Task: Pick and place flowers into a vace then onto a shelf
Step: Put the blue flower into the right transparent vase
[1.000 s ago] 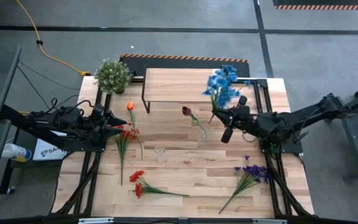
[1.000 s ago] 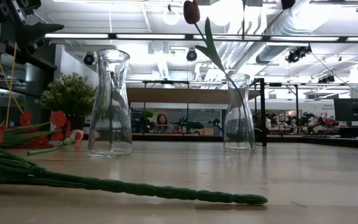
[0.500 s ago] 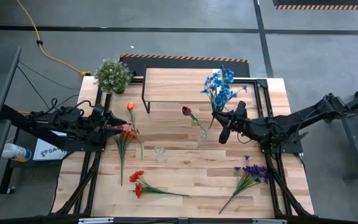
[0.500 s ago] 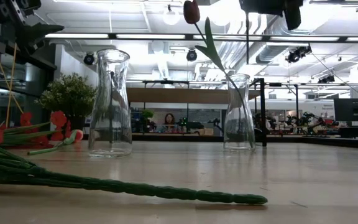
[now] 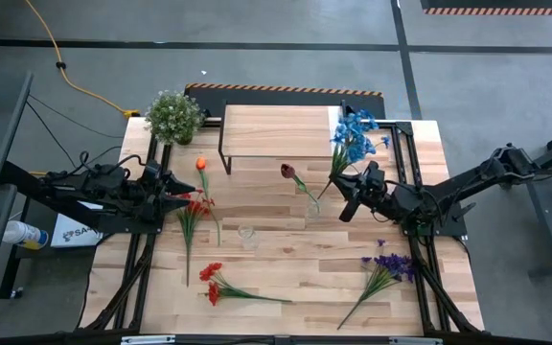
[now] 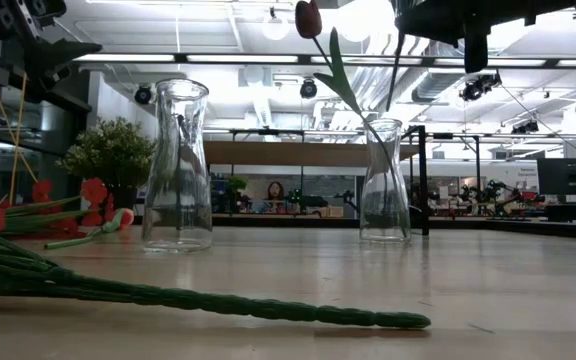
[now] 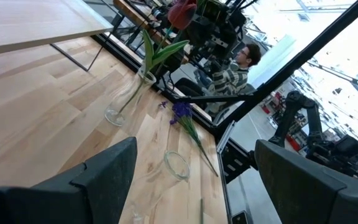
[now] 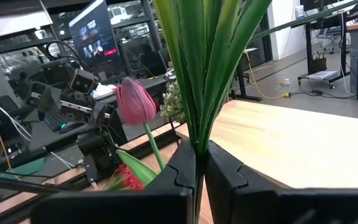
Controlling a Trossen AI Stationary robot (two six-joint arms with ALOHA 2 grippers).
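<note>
The left gripper point(image 5: 182, 200) waits with its jaws wide apart, holding nothing. The red flowers point(image 5: 193, 210) lie on the table right at its tips, and the orange tulip point(image 5: 200, 165) lies just off to one side of them.

Further right, the right gripper point(image 5: 345, 185) has its jaws clamped together on the green stems of the blue spray point(image 5: 356, 135), with the blooms fanning out beyond the jaws over the end of the shelf point(image 5: 276, 134). The stem ends hang out the other side, near the mouth of the vase point(image 6: 384, 182) that already holds the dark red bud point(image 5: 287, 172).

The spray looks light and springy — plastic stems and soft cloth petals. I'd say the grip belongs low on the bundled stems, where it is now. The glass vase looks tippy and breakable, so the stems likely need to go in gently — straight down.
</note>
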